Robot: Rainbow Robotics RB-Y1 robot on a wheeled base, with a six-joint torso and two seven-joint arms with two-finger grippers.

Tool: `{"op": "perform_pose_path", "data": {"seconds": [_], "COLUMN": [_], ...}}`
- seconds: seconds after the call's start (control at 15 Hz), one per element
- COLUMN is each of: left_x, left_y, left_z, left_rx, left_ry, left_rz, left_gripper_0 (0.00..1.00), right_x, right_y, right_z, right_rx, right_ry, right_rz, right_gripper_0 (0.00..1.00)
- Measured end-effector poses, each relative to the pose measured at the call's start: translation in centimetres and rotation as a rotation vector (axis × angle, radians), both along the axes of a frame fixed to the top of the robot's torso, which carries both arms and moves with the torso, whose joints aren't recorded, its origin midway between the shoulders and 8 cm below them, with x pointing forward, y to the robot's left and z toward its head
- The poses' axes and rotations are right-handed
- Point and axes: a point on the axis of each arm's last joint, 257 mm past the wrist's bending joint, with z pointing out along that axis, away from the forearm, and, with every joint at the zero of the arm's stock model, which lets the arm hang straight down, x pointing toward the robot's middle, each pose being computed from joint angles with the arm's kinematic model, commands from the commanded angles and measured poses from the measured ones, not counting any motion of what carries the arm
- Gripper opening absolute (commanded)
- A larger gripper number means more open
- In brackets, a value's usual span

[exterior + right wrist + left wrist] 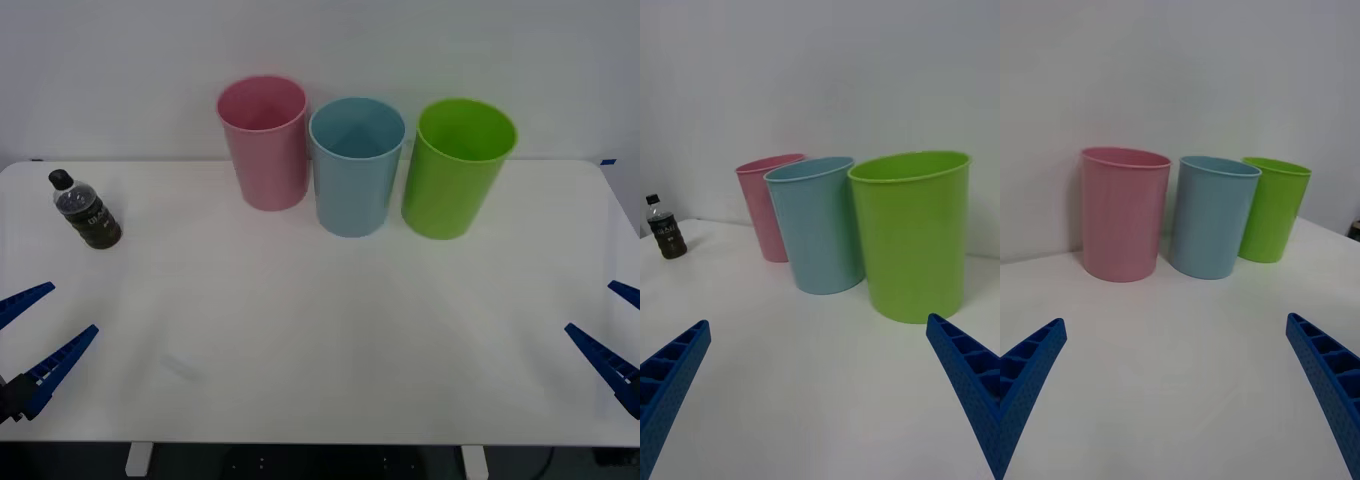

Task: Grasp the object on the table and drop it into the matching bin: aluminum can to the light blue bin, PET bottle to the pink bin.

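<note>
I'm looking down at the white table [320, 340], and the little bottle [87, 211] is standing upright far over on my left side, black cap on top, dark liquid inside, well apart from everything else. From my right wrist I'm seeing that same bottle [665, 230] small and distant, off beyond the pink bin [767, 210].

Along the back of the table three bins are standing in a row: the pink bin [265, 145] nearest the bottle's side, the light blue bin [355, 168] just beside it in the middle, and the green bin [456, 170] on my right. Pink and blue are looking very close at the rims, possibly touching; I can't tell for sure.

My left gripper [30, 335] is hovering at the near left edge of the table, fingers spread wide, holding nothing, with the bottle some way ahead of it. My left wrist is facing the pink bin [1124, 214], the light blue bin [1214, 217] and the green bin [1271, 210].

My right gripper [618, 335] is sitting at the near right edge, also spread wide and empty, with the green bin [914, 236] and the light blue bin [820, 225] ahead of it.
</note>
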Motion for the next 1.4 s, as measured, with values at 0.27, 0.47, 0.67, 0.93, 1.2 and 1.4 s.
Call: {"op": "perform_pose_path", "data": {"seconds": [0.27, 0.47, 0.67, 0.93, 1.2, 1.4], "left_x": [0.3, 0.5, 0.9, 2.6, 4.0, 4.9], "left_y": [-0.2, -0.2, 0.8, 3.0, 5.9, 7.5], "left_z": [-0.3, 0.1, 0.0, -1.3, -3.4, -5.4], "left_rx": [-0.027, -0.047, -0.041, -0.039, -0.029, -0.004], "left_ry": [0.001, -0.01, -0.002, 0.032, 0.081, 0.122], "left_rz": [0.009, 0.014, 0.041, 0.154, 0.284, 0.366], "left_gripper_0": [1.0, 1.0, 1.0, 1.0, 1.0, 1.0], "right_x": [0.0, 0.0, 0.0, 0.0, 0.0, 0.0], "right_y": [0.0, 0.0, 0.0, 0.0, 0.0, 0.0], "right_z": [0.0, 0.0, 0.0, 0.0, 0.0, 0.0], "right_rx": [0.0, 0.0, 0.0, 0.0, 0.0, 0.0], "right_ry": [0.0, 0.0, 0.0, 0.0, 0.0, 0.0], "right_rz": [0.0, 0.0, 0.0, 0.0, 0.0, 0.0], "right_gripper_0": [1.0, 1.0, 1.0, 1.0, 1.0, 1.0]}}
